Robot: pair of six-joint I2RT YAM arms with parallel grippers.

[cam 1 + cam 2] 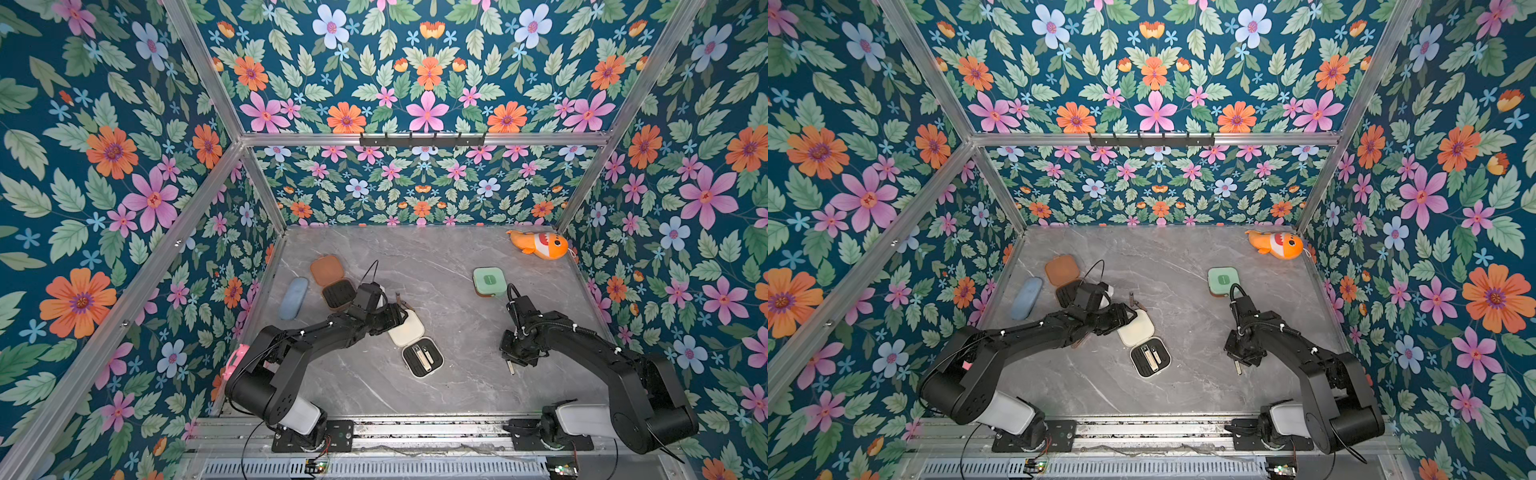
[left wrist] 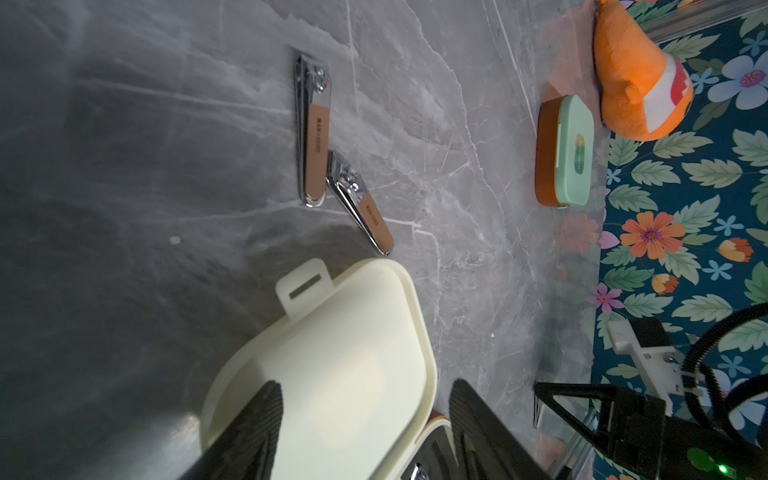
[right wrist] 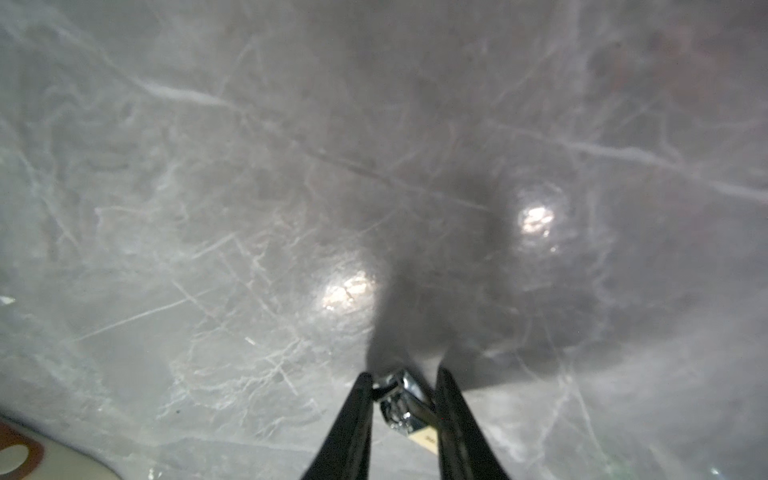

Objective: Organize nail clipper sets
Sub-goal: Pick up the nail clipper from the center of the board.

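Between the two arms the desk [image 1: 465,395] lies bare to its near edge, with walls closing its left, far and right sides. Left of centre, the open cream case [image 1: 422,357] runs diagonally from far-left to near-right. The left gripper [image 2: 365,386] straddles the edge of its lid [image 2: 353,332], fingers apart. Just beyond, a larger clipper [image 2: 312,133] lies lengthwise near-to-far, with a smaller clipper [image 2: 360,203] slanting off its end. The right gripper [image 3: 404,374] is part open around a small clipper [image 3: 401,403], which points toward the near edge
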